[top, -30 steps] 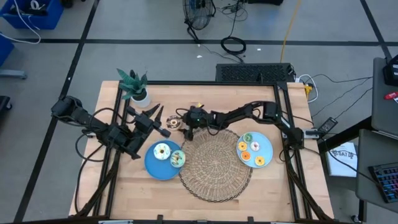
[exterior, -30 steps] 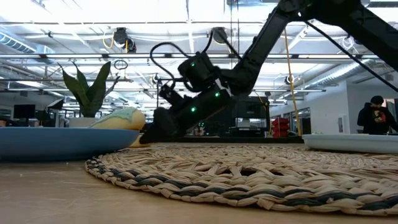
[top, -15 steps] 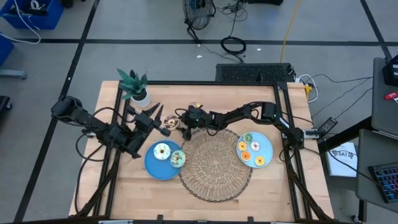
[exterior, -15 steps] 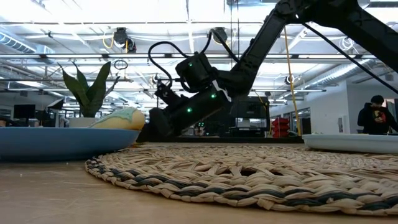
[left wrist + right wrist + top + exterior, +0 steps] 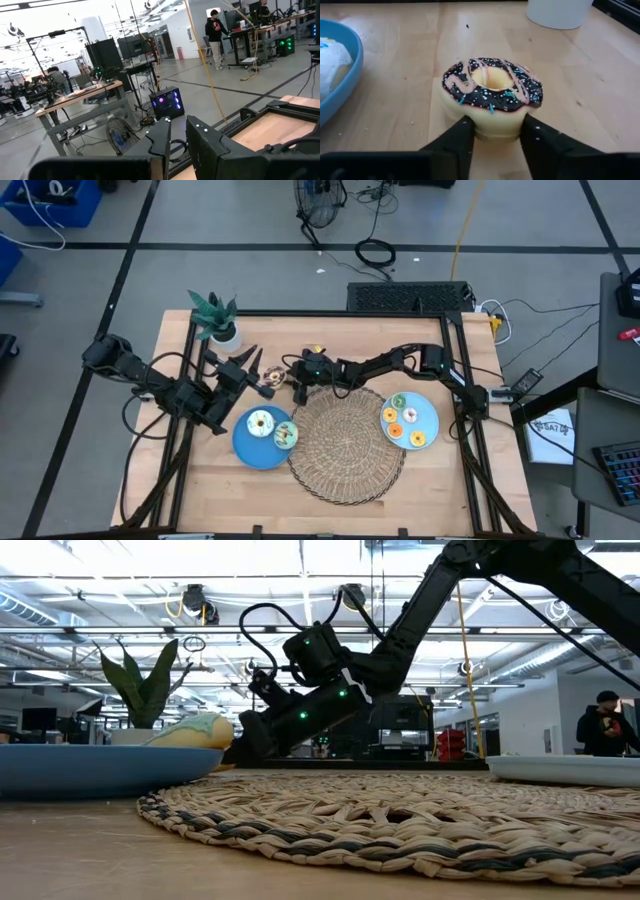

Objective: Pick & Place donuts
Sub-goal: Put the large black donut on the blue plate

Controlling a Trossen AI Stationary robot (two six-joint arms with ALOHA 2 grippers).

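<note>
right gripper closing in on the chocolate donut

the right gripper (image 5: 288, 381) reaches low across the table toward the chocolate donut (image 5: 491, 95), which lies flat on the bare wood near the middle of the table's far half, at about eleven o'clock from the woven mat (image 5: 346, 442) and twelve o'clock from the left blue plate (image 5: 245, 444). in the right wrist view the two fingers (image 5: 455, 141) stand spread to either side of the donut's pale base, touching or very nearly touching it, and the donut rests on the table; whether they already press it cannot be told for certain. the low, nearly level approach seems chosen so the fingers can pinch the ring across its sides, not from above.

a ring has no real long axis; its hole points straight up, iced face upward, so it sits level and should come up without tipping if gripped evenly.

the left plate already holds a white-iced donut (image 5: 261, 422) and a green one (image 5: 285, 435), probably the drop-off for the larger rings, while the right blue plate (image 5: 431, 409), at three o'clock from the mat, carries the small donuts (image 5: 406, 423).

the left gripper (image 5: 254, 370) waits at nine o'clock from the donut, fingers parted and empty, beside the potted plant (image 5: 216, 316).
</note>
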